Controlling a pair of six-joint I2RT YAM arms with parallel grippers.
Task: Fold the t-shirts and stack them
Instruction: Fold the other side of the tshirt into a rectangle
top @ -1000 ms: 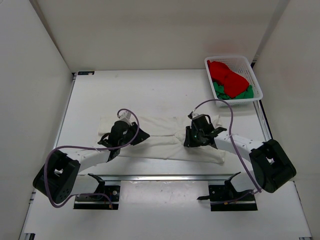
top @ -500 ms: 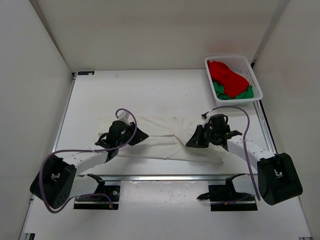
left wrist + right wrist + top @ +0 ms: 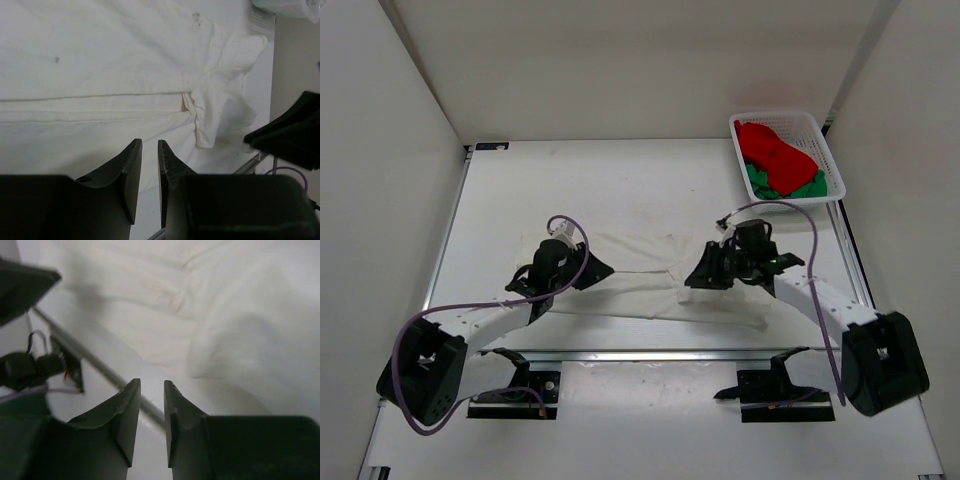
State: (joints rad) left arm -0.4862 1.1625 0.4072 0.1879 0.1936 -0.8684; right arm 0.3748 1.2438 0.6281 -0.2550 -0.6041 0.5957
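Left end effector (image 3: 149,145) and right end effector (image 3: 151,384) gape narrowly above rumpled white t-shirt (image 3: 100,65).

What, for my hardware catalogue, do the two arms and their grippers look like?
Both the left arm and right arm have white links between bulky black joints, each trailed by a looping purple cable. The left gripper and right gripper are matte black, with two tapered, blade-like fingers; no markings are visible.
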